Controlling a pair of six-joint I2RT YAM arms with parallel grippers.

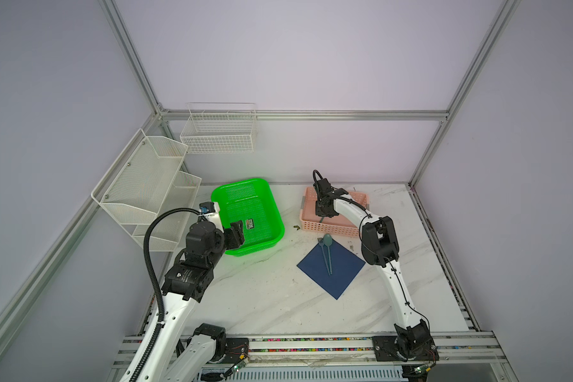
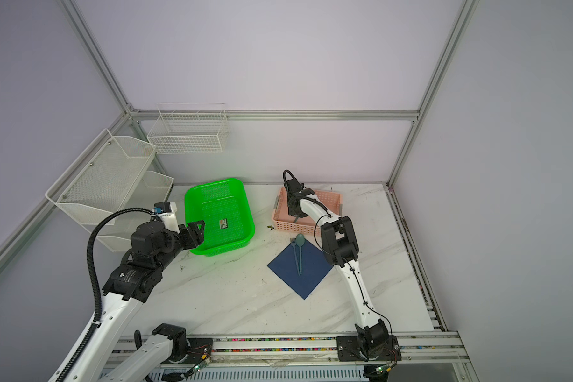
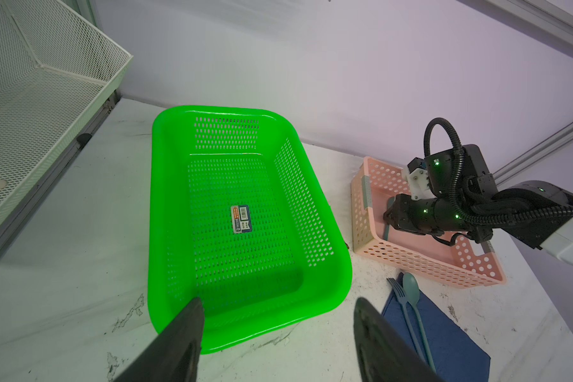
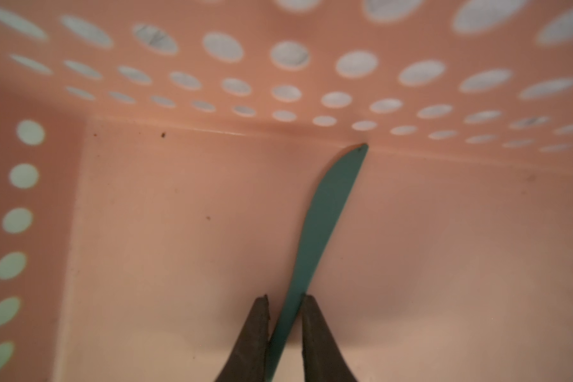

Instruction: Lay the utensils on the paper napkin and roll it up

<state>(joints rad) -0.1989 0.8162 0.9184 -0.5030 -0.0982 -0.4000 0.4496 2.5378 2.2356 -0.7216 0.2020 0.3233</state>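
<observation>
From both top views: high over the near rail (image 1: 311,345), looking down across the white marble-patterned tabletop (image 1: 262,297) to the back wall (image 1: 295,155), wide enough for the whole table (nearly the same framing, slid sideways). From the left wrist: low, slanting over the bright green perforated plastic basket (image 3: 166,231) toward the pale pink round-holed plastic basket (image 3: 411,258) and thin dark navy paper napkin (image 3: 450,334), shared with both top views. From the right wrist: very close, inside that pink basket, facing its holed wall.

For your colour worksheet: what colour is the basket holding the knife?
Pale pink basket, best seen in the left wrist view.
</observation>
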